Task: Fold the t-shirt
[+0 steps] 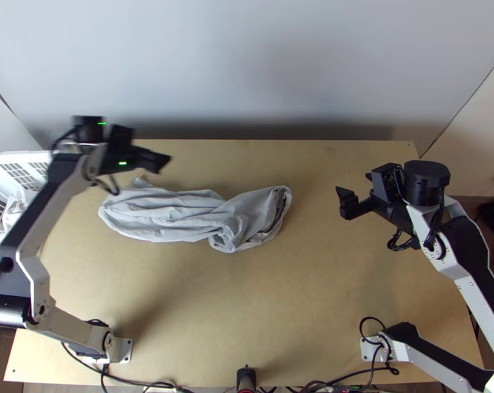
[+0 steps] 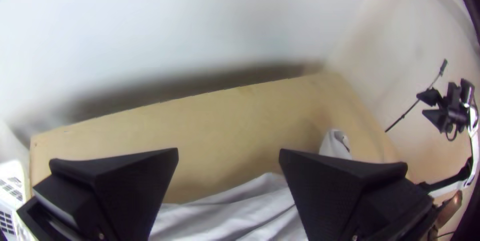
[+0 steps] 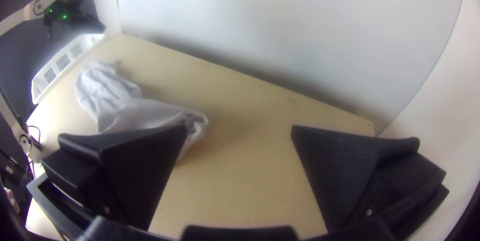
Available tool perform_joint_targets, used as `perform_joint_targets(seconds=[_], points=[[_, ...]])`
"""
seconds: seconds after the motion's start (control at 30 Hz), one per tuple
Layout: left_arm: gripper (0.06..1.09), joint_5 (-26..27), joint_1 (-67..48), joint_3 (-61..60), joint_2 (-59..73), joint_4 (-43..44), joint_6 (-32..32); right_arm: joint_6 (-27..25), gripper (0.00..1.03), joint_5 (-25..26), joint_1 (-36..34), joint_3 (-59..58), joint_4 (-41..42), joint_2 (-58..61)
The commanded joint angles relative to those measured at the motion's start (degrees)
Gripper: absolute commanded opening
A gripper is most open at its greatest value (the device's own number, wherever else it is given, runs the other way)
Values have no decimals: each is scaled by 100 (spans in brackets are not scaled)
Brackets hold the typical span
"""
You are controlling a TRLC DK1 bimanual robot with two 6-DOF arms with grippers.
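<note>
The light grey t-shirt (image 1: 181, 213) is laid out on the light wooden surface (image 1: 247, 314) as a long, bunched strip, crossed by lengthwise creases. A lump of gathered cloth is formed on its near side, right of its middle, and at its right end a loose opening is shown, with a darker inside. The left gripper (image 1: 144, 149) is held just beyond the t-shirt's far edge, toward its left end. In the left wrist view, its fingers (image 2: 115, 181) are seen spread well apart, released, with part of the t-shirt visible between them. The right gripper (image 1: 355, 185) is held to the right of the t-shirt, well apart from it, and is pointed toward it. In the right wrist view, its fingers (image 3: 135, 171) are likewise parted widely and released. To the left of the t-shirt, a white basket (image 1: 14, 156) with grid-like openings is placed at the side of the surface, and pale cloth (image 1: 13, 204) is contained in it. Beyond the t-shirt, the surface is backed by a pale wall (image 1: 247, 65). On the near side of the t-shirt, well apart from it, black cables (image 1: 132, 382) are strung along the surface's near edge
</note>
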Motion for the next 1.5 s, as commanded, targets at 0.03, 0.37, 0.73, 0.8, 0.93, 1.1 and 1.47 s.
perform_joint_targets(seconds=[0.03, 0.37, 0.73, 0.8, 0.93, 1.1, 1.47], points=[[104, 837, 1710, -596, -5, -199, -2, 42, 98, -24, 5, 97, -178, 115], [104, 863, 2580, -1009, 48, -1720, 912, 103, 98, -76, 5, 211, -372, 247], [104, 310, 3397, -1413, 57, -1957, 2116, 200, 98, -103, 102, 220, -381, 247], [104, 292, 3397, -1466, 48, -1904, 2204, 200, 98, -103, 111, 237, -389, 238], [104, 301, 3318, -1554, 57, -1746, 2292, 226, 98, -112, 120, 228, -398, 221], [104, 318, 3248, -1510, 285, -1517, 2239, 218, 98, -112, 128, 211, -433, 168], [103, 494, 3063, -1492, 611, -735, 2309, 139, 98, -191, 120, 123, -477, 45]])
